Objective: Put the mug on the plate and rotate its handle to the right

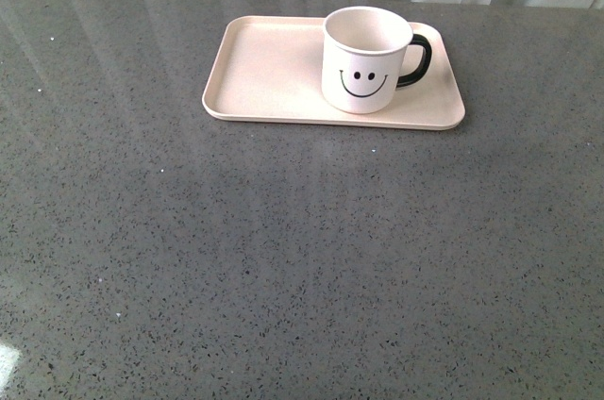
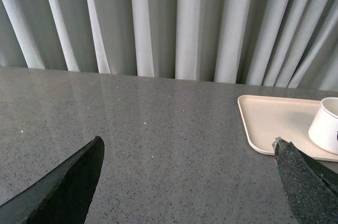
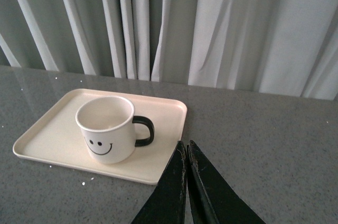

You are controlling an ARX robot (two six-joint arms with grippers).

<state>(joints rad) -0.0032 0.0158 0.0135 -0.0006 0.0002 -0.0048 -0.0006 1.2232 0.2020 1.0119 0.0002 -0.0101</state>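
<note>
Plain indoor tabletop setup.
A grey speckled stone-look table [image 1: 283,258] is sitting before pale pleated curtains [image 2: 158,23].

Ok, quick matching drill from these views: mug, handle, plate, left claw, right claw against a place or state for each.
Things:
1. mug
2. handle
3. plate
4. left claw
5. right claw

States:
A. fingers spread wide, holding nothing
B. pale pink, flat on the grey table
C. upright on the plate's right half
D. black, pointing right in the front view
E. fingers pressed together, empty

Pairs: 1-C, 2-D, 3-B, 4-A, 5-E
</note>
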